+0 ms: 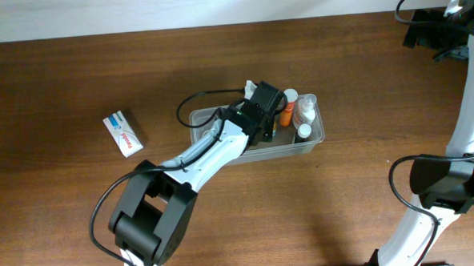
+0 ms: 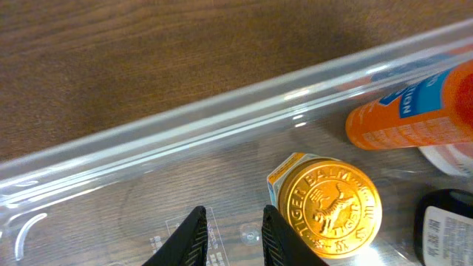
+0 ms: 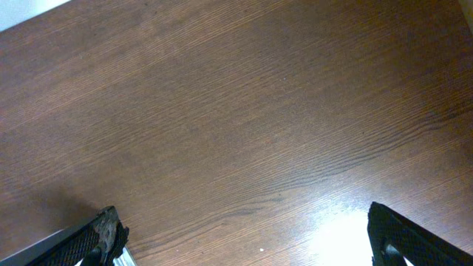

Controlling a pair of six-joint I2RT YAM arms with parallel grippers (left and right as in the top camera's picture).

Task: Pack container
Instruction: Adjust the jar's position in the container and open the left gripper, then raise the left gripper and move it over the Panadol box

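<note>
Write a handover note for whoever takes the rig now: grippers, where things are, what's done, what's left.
Left gripper: partly open, nothing visible between the fingers, down inside the container.
Right gripper: open, empty, over bare table, away from the work.
Container: centre of the table, upright. Inside: orange bottle, gold-lidded tin, white-capped bottles.
Done: those items are packed.
Left: the white box lies on the table, to the left of the container, not yet packed. It is probably the next pick.

Clear container (image 2: 185, 125); gold tiger-pattern lid (image 2: 332, 210) (tin (image 2: 406, 118)).
</note>
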